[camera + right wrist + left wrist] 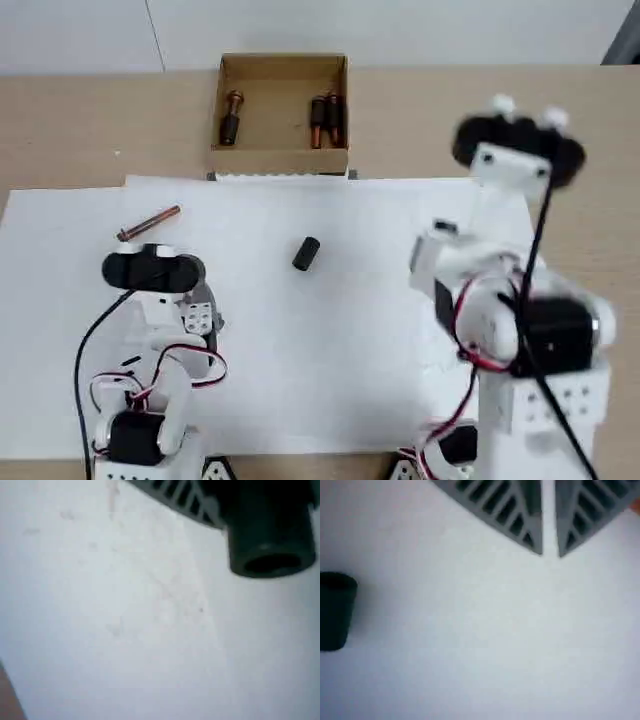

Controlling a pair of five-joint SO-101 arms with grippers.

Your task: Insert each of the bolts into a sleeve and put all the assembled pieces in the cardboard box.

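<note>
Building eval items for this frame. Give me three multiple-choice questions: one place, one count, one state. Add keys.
1. Where is the loose bolt?
A. in a sleeve
B. on the white paper
C. in a gripper

2. How many assembled pieces lie in the cardboard box?
A. one
B. three
C. five

3. What does the left gripper hold?
A. nothing
B. a bolt
C. a sleeve

Key: B, it lies bare on the sheet; B, one at the box's left and two side by side at its right; A, nothing is in its grip.
</note>
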